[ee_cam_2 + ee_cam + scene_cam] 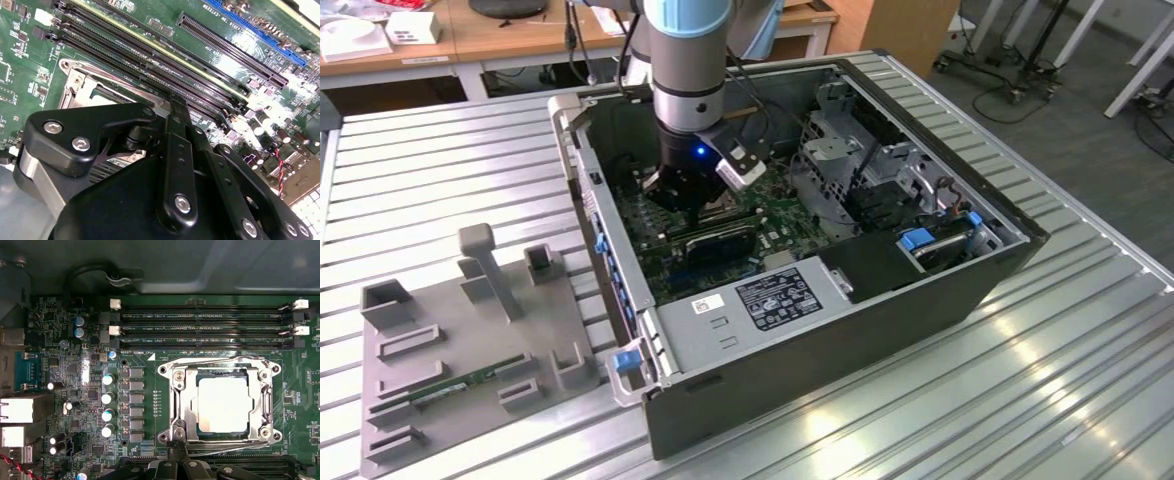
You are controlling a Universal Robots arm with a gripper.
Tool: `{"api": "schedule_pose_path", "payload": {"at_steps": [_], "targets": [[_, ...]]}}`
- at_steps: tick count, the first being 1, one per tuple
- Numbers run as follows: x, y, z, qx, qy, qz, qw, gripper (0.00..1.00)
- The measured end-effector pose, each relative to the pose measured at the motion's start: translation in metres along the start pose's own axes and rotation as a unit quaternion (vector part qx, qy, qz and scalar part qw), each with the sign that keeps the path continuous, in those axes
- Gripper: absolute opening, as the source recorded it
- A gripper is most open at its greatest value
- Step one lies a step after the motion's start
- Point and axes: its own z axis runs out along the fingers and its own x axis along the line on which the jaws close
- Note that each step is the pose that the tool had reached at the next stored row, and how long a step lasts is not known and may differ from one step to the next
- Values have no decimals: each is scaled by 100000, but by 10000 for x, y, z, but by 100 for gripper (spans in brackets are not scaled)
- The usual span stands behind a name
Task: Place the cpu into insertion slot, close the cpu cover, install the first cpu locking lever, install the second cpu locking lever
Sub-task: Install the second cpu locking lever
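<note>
The gripper [175,465] was clenched with nothing in it; its black linkage sat just beside the insertion slot [218,402], at the edge away from the memory slots [205,330]. The cpu [223,405] lay in that slot with the cpu cover [186,405] down around it. All of it sat on the motherboard [787,205] inside the open computer case [854,330].

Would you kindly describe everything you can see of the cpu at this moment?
In the first wrist view the cpu is a flat, square chip with a pale, silvery-tan metallic face that glares under the light. It lies flat in the insertion slot on the green motherboard, its face showing through the window of the silver cpu cover, whose frame surrounds it. The gripper sits just beside the socket's edge, not touching the chip.
</note>
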Motion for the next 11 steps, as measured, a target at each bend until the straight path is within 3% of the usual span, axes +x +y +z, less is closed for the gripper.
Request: {"api": "schedule_pose_path", "payload": {"at_steps": [7,11], "targets": [[0,14,-8,-62,-17,15,100000,11],[-1,20,-49,-44,-10,31,100000,11]]}}
